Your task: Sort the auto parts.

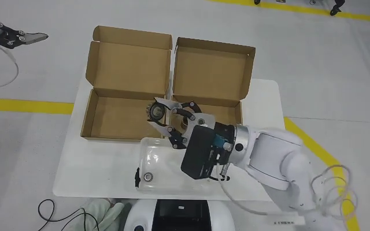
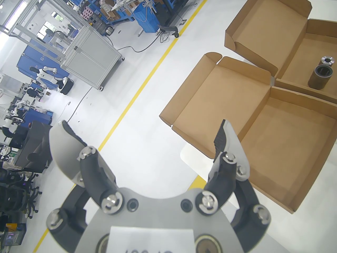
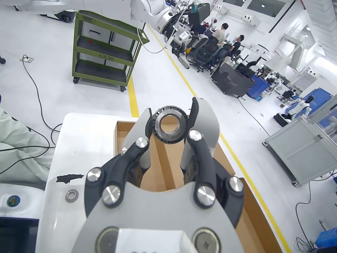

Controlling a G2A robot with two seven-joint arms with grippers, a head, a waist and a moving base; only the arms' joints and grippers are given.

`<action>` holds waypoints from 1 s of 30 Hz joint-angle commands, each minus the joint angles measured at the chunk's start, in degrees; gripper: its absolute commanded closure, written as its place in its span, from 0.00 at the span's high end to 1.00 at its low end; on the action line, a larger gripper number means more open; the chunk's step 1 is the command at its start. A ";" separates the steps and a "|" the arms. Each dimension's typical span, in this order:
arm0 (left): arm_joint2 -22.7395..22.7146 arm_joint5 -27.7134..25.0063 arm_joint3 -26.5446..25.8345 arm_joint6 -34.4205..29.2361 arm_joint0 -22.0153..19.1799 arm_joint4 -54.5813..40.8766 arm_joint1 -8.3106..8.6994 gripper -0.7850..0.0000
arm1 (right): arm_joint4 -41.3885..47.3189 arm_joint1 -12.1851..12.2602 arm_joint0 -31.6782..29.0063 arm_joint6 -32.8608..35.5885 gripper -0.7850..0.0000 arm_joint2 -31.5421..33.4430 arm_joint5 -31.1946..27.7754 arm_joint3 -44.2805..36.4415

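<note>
My right gripper (image 1: 157,113) is shut on a dark metal bearing ring (image 1: 155,110), held above the right end of the left cardboard box (image 1: 115,120). In the right wrist view the ring (image 3: 157,129) sits between the fingertips of that gripper (image 3: 172,111), over the box edge. A small silver bearing (image 1: 149,177) lies in the clear plastic tray near the table's front edge and appears again (image 3: 72,195) beside the gripper body. The right box (image 2: 295,69) holds a dark sleeve (image 2: 320,78) and a silver one (image 2: 327,60). My left gripper (image 2: 143,125) hangs open over the floor, far left of the table (image 1: 24,38).
Both boxes have their lids (image 1: 211,63) folded up at the back. A clear plastic tray (image 1: 167,159) lies on the table's front part under my right arm. Pale folded cloth shows beyond the front left edge. A yellow floor line (image 1: 34,106) runs past the table.
</note>
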 commanded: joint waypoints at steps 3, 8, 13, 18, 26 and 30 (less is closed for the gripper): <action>0.00 0.00 0.00 0.00 0.00 0.00 0.00 1.00 | -1.92 0.14 -1.27 -2.69 0.00 0.29 -0.02 1.07; 0.00 0.00 0.00 0.00 0.00 0.00 0.00 1.00 | -4.23 0.20 -2.13 -3.50 0.00 -0.42 0.28 5.73; 0.00 0.00 0.00 0.00 0.00 0.00 0.00 1.00 | -4.74 -0.40 -0.75 -3.77 0.00 -3.38 2.00 12.43; 0.00 0.00 0.00 0.00 0.00 0.00 0.00 1.00 | -8.55 -1.46 3.38 -7.03 0.00 -7.62 2.24 21.80; 0.00 0.00 0.00 0.00 0.00 0.00 0.00 1.00 | -8.51 -3.11 7.63 -5.78 0.00 -12.37 2.39 29.25; 0.00 0.00 0.00 0.00 0.00 0.00 0.00 1.00 | -5.14 -4.69 11.26 -5.06 0.00 -15.32 2.50 35.89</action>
